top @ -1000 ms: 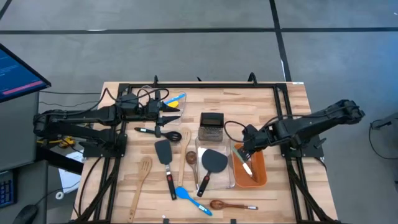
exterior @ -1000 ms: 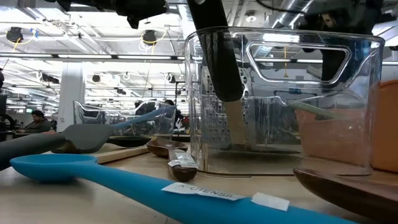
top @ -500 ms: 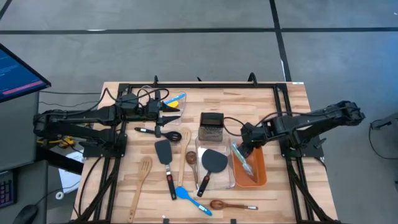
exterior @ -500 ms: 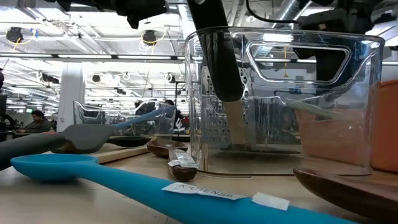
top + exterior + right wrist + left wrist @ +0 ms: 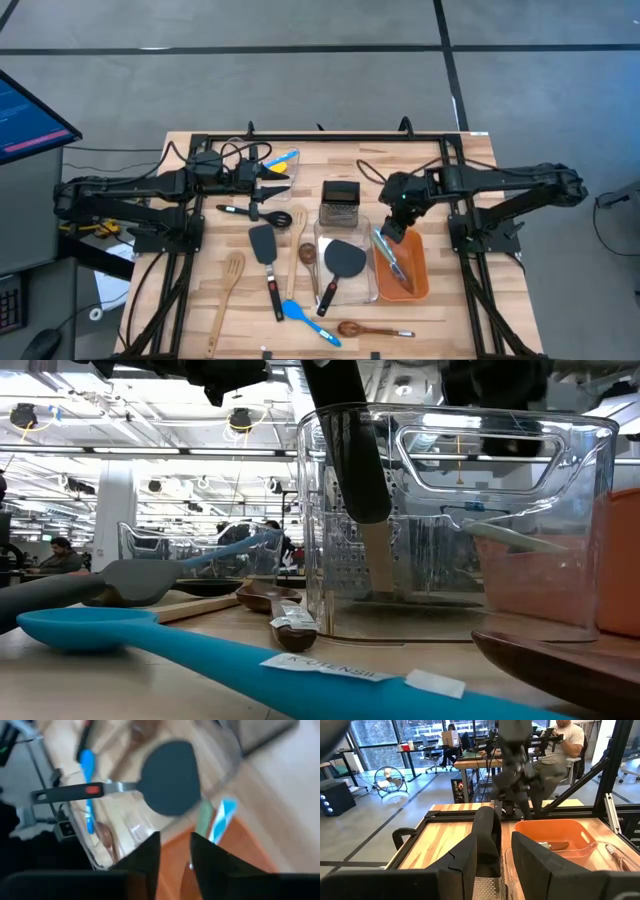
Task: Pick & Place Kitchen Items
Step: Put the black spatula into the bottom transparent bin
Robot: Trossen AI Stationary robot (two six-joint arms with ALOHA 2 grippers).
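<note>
1. Kitchen items [image 5: 275,262] lie scattered over the wooden table [image 5: 470,330]; big office room behind.
2. Right gripper [image 5: 397,228] hovers above the orange bin [image 5: 415,283], fingers parted, empty.
3. Left gripper [image 5: 283,176] waits, part open, empty.

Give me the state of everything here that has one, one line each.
Right hand: open, empty, above the orange bin.
Orange bin: holds a pale utensil.
Clear container: holds a black turner.
Box grater: upright.
Left hand: parked at the left.
</note>
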